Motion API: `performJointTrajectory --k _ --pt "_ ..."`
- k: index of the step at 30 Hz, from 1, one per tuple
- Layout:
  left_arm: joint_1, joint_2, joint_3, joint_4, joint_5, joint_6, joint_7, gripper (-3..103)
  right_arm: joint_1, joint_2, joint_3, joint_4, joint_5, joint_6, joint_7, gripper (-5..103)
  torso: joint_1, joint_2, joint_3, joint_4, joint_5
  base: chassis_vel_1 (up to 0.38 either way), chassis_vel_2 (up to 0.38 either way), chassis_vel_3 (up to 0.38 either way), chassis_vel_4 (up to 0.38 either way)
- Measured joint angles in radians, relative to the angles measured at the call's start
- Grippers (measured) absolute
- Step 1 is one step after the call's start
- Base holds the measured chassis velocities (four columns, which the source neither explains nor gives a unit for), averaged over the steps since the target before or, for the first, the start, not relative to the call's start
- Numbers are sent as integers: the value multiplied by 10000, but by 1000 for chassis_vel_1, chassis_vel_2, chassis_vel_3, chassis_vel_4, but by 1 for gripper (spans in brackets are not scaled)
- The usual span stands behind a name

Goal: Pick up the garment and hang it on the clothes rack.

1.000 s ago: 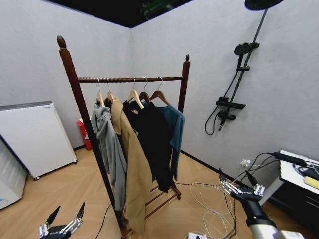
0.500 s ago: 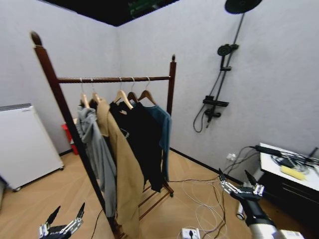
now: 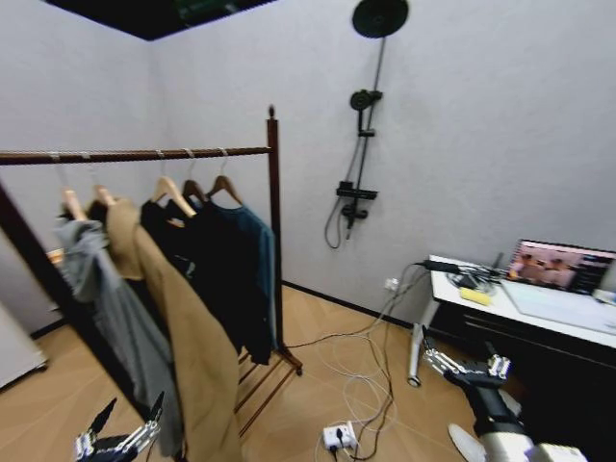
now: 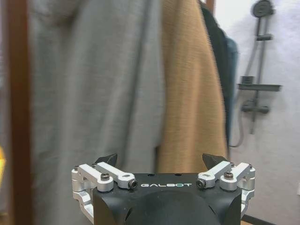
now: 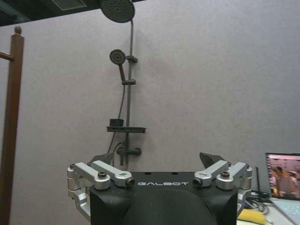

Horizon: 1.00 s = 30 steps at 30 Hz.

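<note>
The garment point(image 3: 248, 265), a dark teal long-sleeved top, hangs on the clothes rack point(image 3: 272, 207) from a wooden hanger point(image 3: 223, 185) whose metal hook is over the top bar. It is the last piece at the rack's far end, just beside the knob-topped post. Its long axis runs straight down, collar up and hem toward the slatted base. Beside it hangs a black coat point(image 3: 197, 265), then a tan coat point(image 3: 183, 356) and a grey hoodie point(image 3: 111, 327). The left pincer point(image 3: 123, 428) is low, near the grey hoodie's hem, its fingers spread apart and empty. The right pincer point(image 3: 467, 358) is low on the other side, well apart from the rack, also spread wide and empty. Behind it is a white table point(image 3: 539, 313) carrying a laptop point(image 3: 560, 268). A shower fitting point(image 3: 361, 125) is on the wall, and cables with a power strip point(image 3: 339, 438) lie on the wooden floor.
</note>
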Motion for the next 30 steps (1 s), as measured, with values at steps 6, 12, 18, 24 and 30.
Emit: performJointTrajectory --k 6,12,18,24,30 --pt "0 0 0 0 0 0 0 100 -1 0 0 -1 0 -1 0 100 0 0 0 1 1 -134 -122 -121 -133" --pt "0 0 0 0 0 0 -1 100 -1 1 -1 -1 1 -1 0 100 -1 0 0 2 2 -115 -127 -131 -124" --pt "0 0 0 1 0 0 -1 100 -1 0 0 -2 1 -1 0 100 0 0 1 2 4 -132 -132 -133 -134" --pt "0 0 0 0 0 0 1 100 -1 0 0 -2 1 -1 0 100 -1 1 0 1 1 -138 -117 -127 -122" --pt "0 0 0 0 1 0 3 100 -1 0 0 -2 1 -1 0 100 0 1 0 -2 2 -78 -97 -98 -94"
